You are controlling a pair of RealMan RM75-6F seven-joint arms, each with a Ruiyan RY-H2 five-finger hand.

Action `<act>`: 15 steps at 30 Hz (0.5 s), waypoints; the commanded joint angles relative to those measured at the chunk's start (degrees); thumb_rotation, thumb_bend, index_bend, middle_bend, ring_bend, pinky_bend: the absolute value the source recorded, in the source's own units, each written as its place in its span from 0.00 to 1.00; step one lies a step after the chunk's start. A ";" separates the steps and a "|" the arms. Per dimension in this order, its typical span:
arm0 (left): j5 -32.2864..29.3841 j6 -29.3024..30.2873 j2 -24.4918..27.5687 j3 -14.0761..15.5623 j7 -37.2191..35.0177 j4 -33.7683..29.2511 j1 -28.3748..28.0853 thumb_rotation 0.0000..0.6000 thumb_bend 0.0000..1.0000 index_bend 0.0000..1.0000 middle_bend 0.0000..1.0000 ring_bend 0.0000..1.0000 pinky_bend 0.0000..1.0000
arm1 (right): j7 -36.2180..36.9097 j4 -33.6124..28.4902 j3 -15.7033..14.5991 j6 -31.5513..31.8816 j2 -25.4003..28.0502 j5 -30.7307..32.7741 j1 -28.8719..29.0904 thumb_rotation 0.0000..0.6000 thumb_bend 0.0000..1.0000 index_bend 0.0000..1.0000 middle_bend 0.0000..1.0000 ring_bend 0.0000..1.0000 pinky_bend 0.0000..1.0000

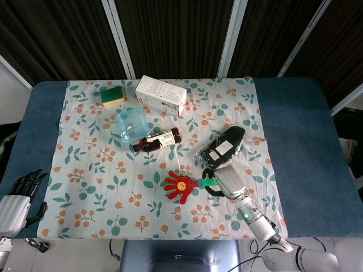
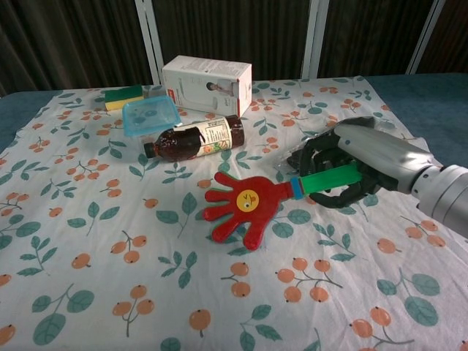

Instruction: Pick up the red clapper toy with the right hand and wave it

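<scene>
The right hand (image 2: 365,164) is covering the far end of the red clapper toy's (image 2: 252,201) green handle and hiding part of the black packet (image 1: 224,146) behind it. The left hand (image 1: 20,198) is being cut off at the head view's near left edge and is missing from the chest view.

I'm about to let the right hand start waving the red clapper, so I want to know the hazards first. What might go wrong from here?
The right hand grips the red clapper toy only by its thin green handle, so a fast wave may twist or fling it out. The brown bottle lies just beyond the red palm; a wide swing might knock it rolling. The black pouch sits right behind the hand and could get dragged.
</scene>
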 commanded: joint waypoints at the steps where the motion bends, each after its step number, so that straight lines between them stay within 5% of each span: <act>1: -0.07 0.11 0.01 -0.08 -0.07 0.03 0.07 1.00 0.47 0.00 0.00 0.00 0.12 | 22.65 -2.77 2.17 5.38 -0.55 -1.06 -2.91 1.00 0.54 0.95 0.76 0.84 0.87; 5: -0.23 -0.32 -0.04 -0.06 0.14 0.02 -0.05 1.00 0.47 0.00 0.00 0.00 0.12 | 43.21 -6.41 2.27 11.36 1.06 -4.54 -5.57 1.00 0.54 0.94 0.76 0.84 0.87; 12: -0.66 -0.86 -0.37 -0.21 1.31 -0.25 -0.22 1.00 0.47 0.00 0.00 0.00 0.13 | 67.96 -8.09 1.64 18.83 2.51 -7.07 -9.23 1.00 0.54 0.93 0.76 0.84 0.87; 15: -0.92 -1.26 -0.45 -0.27 1.60 -0.30 -0.36 1.00 0.47 0.00 0.00 0.00 0.12 | 67.89 -5.62 1.52 17.37 2.87 -7.65 -8.34 1.00 0.54 0.93 0.76 0.83 0.87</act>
